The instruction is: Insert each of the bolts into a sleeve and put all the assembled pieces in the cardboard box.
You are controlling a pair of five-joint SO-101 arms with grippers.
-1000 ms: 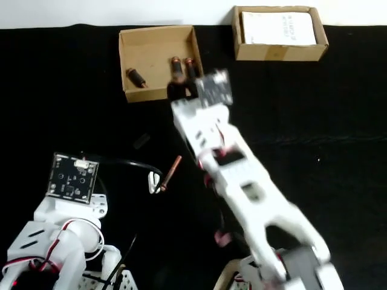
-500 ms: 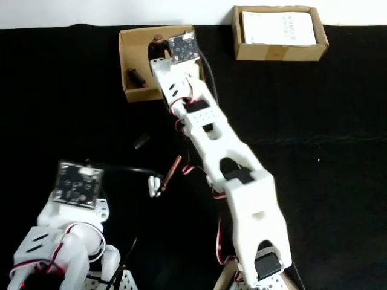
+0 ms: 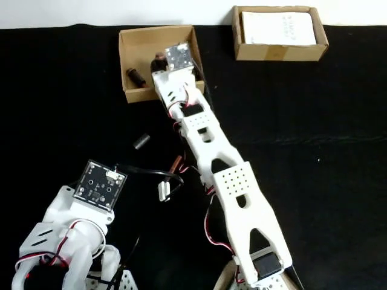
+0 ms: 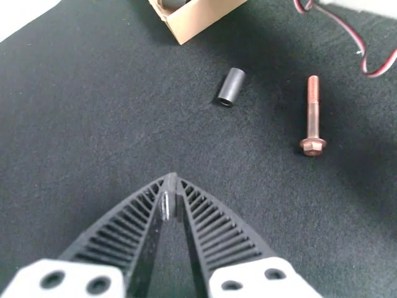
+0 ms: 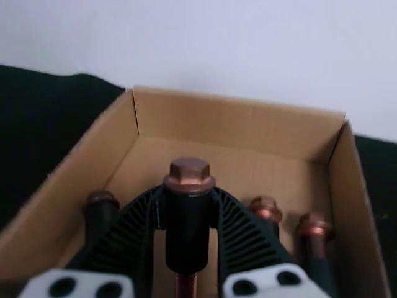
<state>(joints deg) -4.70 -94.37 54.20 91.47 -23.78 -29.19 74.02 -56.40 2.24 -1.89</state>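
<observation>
Right gripper (image 5: 187, 203) around sleeved bolt (image 5: 189, 176) above box (image 5: 239, 123)

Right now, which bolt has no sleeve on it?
The bolt lying on the table beside the loose sleeve; the others are sleeved, in the cardboard box or the right hand.

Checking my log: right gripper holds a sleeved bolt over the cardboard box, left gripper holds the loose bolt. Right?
No: the left gripper is shut on nothing; the loose bolt lies apart on the table, per the left wrist view. The rest stands.
</observation>
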